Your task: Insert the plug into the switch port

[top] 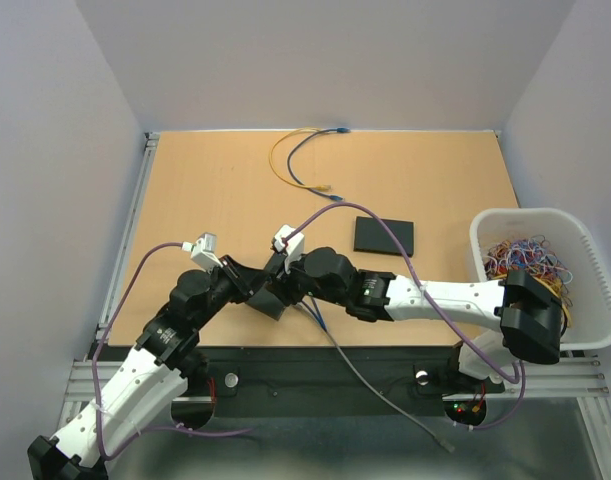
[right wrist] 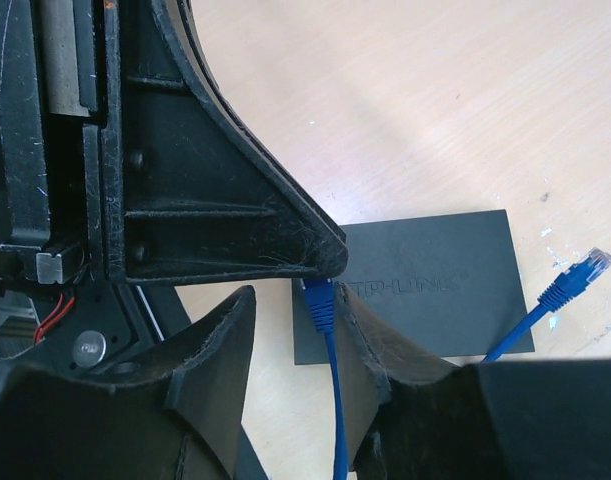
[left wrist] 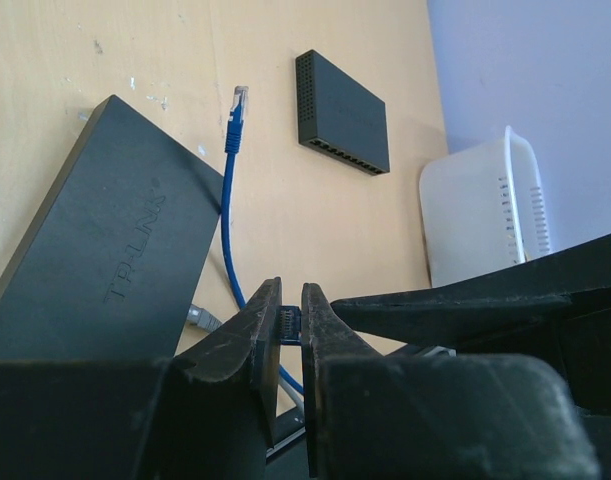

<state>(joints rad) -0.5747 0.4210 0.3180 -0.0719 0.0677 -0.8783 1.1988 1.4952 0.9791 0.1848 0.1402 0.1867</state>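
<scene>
The left gripper (left wrist: 290, 312) pinches the plug (right wrist: 318, 294) in narrow jaws, well above the TP-Link switch (right wrist: 425, 270). The right gripper (right wrist: 301, 300) straddles the blue cable (right wrist: 335, 400) just below, jaws part-open. It should clamp squarely near the boot, without twisting the plug.
</scene>
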